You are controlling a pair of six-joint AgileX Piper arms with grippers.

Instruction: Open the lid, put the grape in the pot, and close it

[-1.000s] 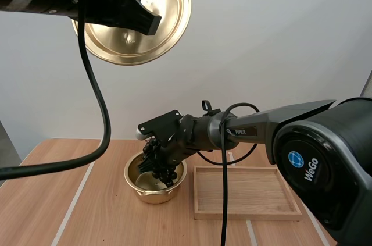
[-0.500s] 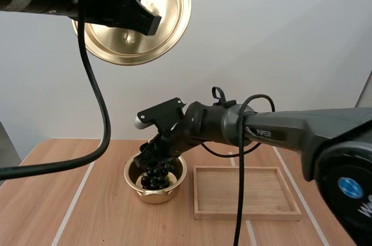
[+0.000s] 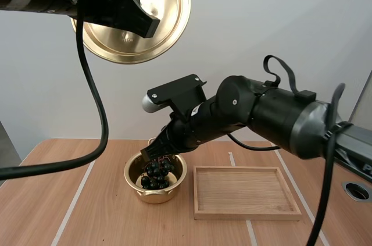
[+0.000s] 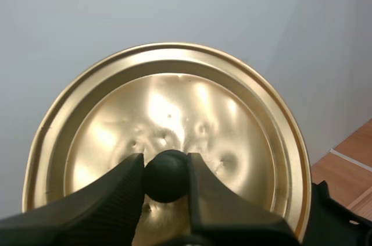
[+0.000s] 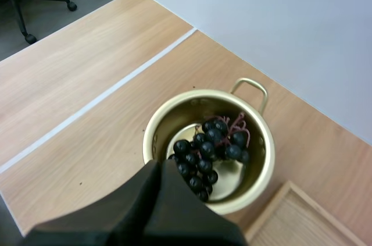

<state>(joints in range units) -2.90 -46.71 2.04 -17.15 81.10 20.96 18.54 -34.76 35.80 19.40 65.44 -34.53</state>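
- Grip on the left: your left gripper (image 4: 164,164) is clamped on the round black knob (image 4: 166,183) of the shiny golden metal lid (image 4: 174,103). One black finger (image 4: 119,188) presses against each side of that knob.
- You hold the lid high in the air and up on its edge, with the knob side turned toward the high camera. It hangs well apart from the round golden metal pot (image 3: 135,185), above it and toward your left side.
- The dark, near-black bunch of grapes (image 5: 209,144) on its reddish stem lies inside the pot, on the floor. The stem end points toward the rim that bears the small loop handle (image 5: 250,88).
- Your right gripper (image 3: 156,153) is closed on nothing. In the right wrist view its two black fingers lie together as one dark wedge.
- The tip of your right gripper hangs well above the pot, clear of the bunch of grapes. It does not touch them.
- The pot stands upright and uncovered on the light wooden table (image 3: 87,211) with pale stripes. It is just beside the shallow rectangular wooden tray (image 3: 247,192), which lies to its right in the high view.
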